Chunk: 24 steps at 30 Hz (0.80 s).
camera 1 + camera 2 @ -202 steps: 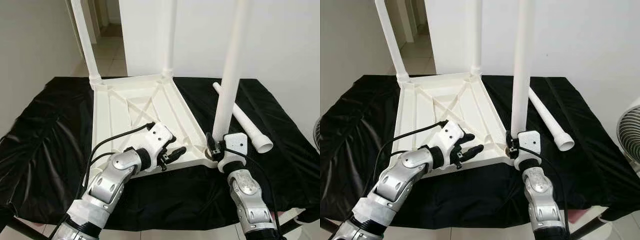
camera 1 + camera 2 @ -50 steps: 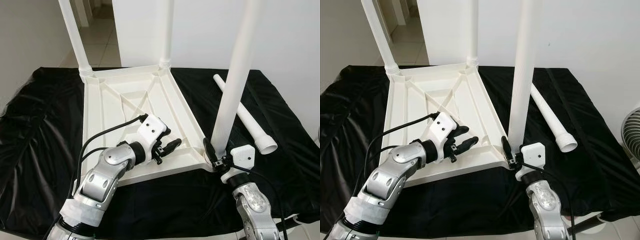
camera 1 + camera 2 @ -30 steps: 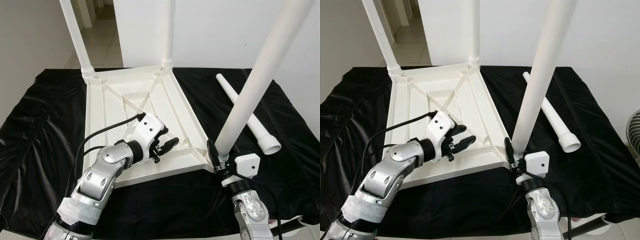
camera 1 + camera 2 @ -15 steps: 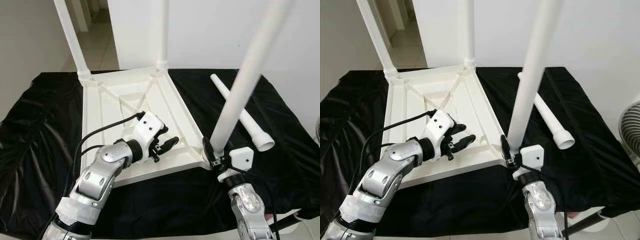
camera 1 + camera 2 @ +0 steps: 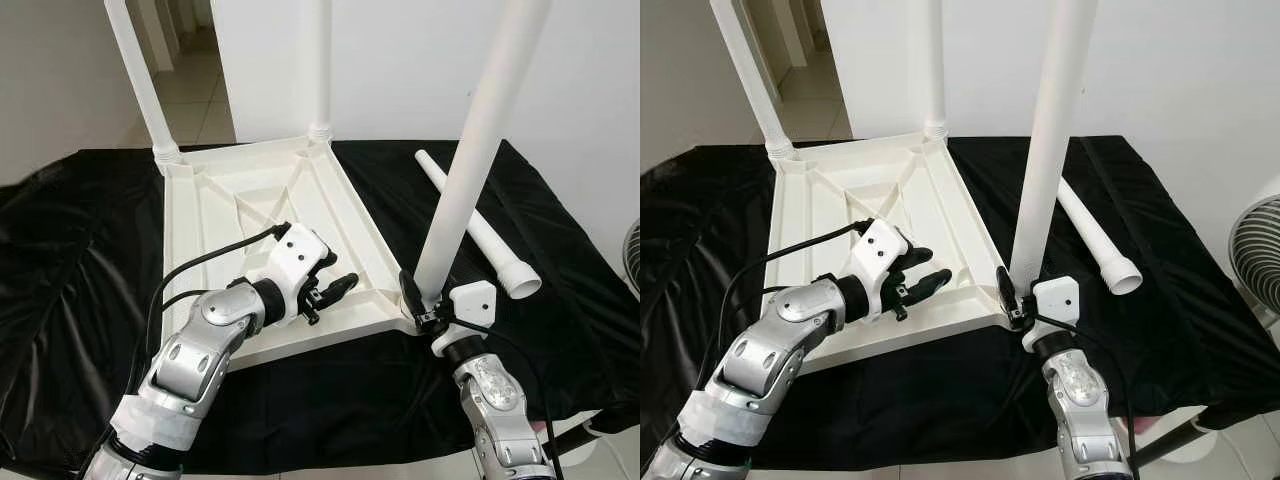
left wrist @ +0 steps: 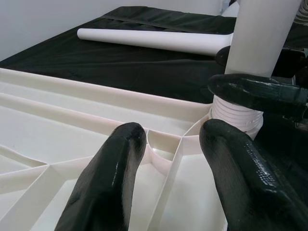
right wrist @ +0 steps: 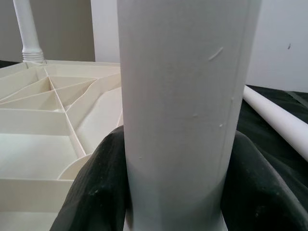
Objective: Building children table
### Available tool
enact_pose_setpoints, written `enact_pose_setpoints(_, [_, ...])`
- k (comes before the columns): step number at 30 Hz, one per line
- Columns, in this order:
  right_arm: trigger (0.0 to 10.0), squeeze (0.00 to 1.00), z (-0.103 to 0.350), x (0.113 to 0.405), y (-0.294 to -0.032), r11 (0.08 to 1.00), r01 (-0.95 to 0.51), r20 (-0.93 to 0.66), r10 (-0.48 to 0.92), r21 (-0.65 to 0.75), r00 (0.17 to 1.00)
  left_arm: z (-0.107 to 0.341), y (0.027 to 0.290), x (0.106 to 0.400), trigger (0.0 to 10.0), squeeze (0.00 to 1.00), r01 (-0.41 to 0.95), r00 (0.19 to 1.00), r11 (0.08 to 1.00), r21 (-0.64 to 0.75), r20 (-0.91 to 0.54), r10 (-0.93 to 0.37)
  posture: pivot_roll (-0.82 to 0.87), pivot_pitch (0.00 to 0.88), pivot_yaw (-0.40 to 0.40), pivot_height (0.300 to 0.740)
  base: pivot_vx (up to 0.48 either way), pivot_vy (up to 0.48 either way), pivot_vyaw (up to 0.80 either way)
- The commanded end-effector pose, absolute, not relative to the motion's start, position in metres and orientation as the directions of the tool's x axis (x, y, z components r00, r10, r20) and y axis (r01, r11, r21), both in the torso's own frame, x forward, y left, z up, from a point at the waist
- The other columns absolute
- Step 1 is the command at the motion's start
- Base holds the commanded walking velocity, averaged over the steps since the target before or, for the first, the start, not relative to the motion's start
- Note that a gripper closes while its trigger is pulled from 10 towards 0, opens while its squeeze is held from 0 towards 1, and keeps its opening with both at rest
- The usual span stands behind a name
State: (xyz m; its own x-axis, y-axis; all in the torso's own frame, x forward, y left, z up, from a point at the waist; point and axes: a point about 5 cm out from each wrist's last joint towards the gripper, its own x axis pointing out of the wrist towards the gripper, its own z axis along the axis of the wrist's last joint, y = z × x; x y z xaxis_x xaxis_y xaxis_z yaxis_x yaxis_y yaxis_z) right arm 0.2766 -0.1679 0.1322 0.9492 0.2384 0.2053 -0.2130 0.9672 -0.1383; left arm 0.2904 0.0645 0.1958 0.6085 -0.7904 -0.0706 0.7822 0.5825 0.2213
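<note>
A white plastic table top (image 5: 230, 200) lies upside down on a black cloth (image 5: 80, 260). Two white legs stand in its far corners, one on the left (image 5: 140, 80) and one on the right (image 5: 318, 70). My right gripper (image 5: 425, 305) is shut on the base of a third leg (image 5: 470, 150), which stands almost upright in the near right corner socket (image 6: 238, 118). A fourth leg (image 5: 485, 235) lies loose on the cloth to the right. My left gripper (image 5: 335, 290) is open and hovers above the ribs inside the top, its fingertips (image 6: 115, 168) close to that socket.
A white wall runs behind the table, with a hallway opening at the far left. A fan (image 5: 1255, 250) stands beyond the right edge. The cloth's near edge hangs just below my arms.
The held leg leaned to the right a second ago and now stands nearly upright. The left gripper stays above the ribs. The camera has shifted slightly.
</note>
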Motion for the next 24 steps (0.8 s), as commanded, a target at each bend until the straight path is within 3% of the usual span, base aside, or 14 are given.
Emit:
enact_pose_setpoints(1, [10.0,0.0,0.089,0.273,-0.178,0.98,-0.182,-0.062,0.177,-0.082,0.982,0.195,0.067,0.289,10.0,0.0,0.783,0.61,0.584,0.216,-0.079,-0.789,0.0,0.085,0.086,0.74,0.0,0.0,0.0])
enact_pose_setpoints(13, [10.0,0.0,0.106,0.282,-0.177,0.98,-0.179,-0.055,0.175,-0.089,0.983,0.196,0.067,0.29,10.0,0.0,0.777,0.617,0.591,0.216,-0.074,-0.783,-0.01,0.09,0.082,0.74,0.0,0.0,0.0])
enact_pose_setpoints(24, [10.0,0.0,0.1,0.267,-0.177,0.979,-0.186,-0.007,0.186,-0.078,0.983,0.197,0.069,0.29,10.0,0.0,0.77,0.625,0.6,0.216,-0.069,-0.778,0.0,0.096,0.077,0.74,0.0,0.0,0.0])
